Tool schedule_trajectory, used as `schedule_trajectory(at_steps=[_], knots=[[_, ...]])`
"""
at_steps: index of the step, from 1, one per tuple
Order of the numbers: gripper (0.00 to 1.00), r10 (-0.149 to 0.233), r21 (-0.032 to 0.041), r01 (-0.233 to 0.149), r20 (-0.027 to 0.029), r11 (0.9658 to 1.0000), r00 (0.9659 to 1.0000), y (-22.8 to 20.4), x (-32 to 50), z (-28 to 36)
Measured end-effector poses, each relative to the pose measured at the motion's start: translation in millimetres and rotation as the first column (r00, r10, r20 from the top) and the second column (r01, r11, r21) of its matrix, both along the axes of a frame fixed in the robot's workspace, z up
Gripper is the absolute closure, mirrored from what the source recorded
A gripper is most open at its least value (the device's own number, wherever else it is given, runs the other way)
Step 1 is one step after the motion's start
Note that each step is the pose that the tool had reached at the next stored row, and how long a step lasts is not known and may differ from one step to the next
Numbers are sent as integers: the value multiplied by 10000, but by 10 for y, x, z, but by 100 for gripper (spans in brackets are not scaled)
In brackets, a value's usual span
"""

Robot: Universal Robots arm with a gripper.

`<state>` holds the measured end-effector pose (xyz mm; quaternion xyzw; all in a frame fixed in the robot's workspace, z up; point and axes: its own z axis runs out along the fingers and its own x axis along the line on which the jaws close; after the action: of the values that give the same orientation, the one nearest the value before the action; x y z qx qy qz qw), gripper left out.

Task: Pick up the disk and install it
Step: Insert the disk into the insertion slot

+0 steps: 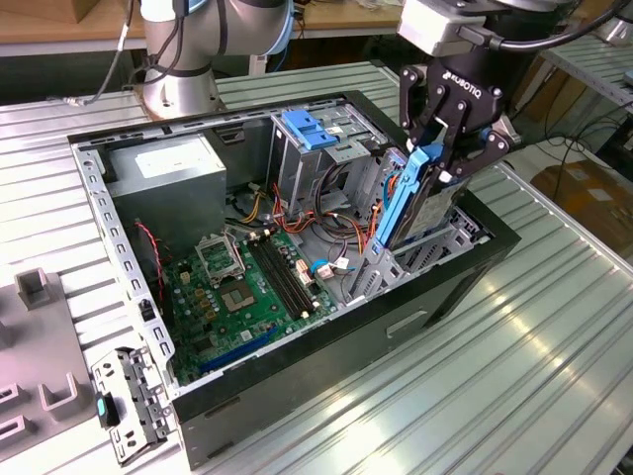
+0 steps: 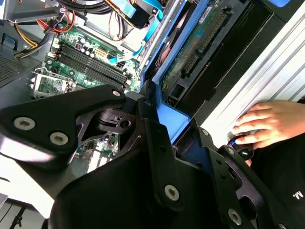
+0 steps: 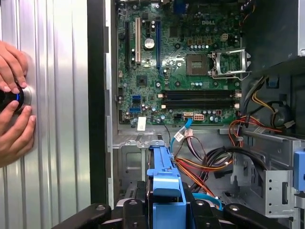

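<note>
Exterior view: ribbed metal table (image 1: 554,327); disk (image 1: 404,203)

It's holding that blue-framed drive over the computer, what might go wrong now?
The gripper holds the disk tilted over the drive bay, so it may catch on the bay's metal frame. Loose cables beside the bay might snag. A person's hand rests on the table by the case, well away from the gripper.

Gripper (image 3: 164,212) jaws clamped on the disk (image 3: 162,179) by its blue carrier rail, open computer case (image 3: 97,95) beyond, green motherboard (image 3: 181,71) inside, orange and red cables (image 3: 205,167) beside disk, person's hand (image 3: 16,136) on dark round knob (image 3: 10,99), on ribbed bench (image 3: 57,119) just outside case wall
</note>
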<state>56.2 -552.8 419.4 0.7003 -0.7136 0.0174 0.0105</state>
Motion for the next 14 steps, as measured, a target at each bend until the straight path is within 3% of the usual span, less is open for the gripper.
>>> schedule_trajectory(at_steps=[11,14], knots=[[63,0,-2,0,-1,10000,10000,-8,0,-212],[63,1,0,-1,0,10000,10000,-14,0,-333]])
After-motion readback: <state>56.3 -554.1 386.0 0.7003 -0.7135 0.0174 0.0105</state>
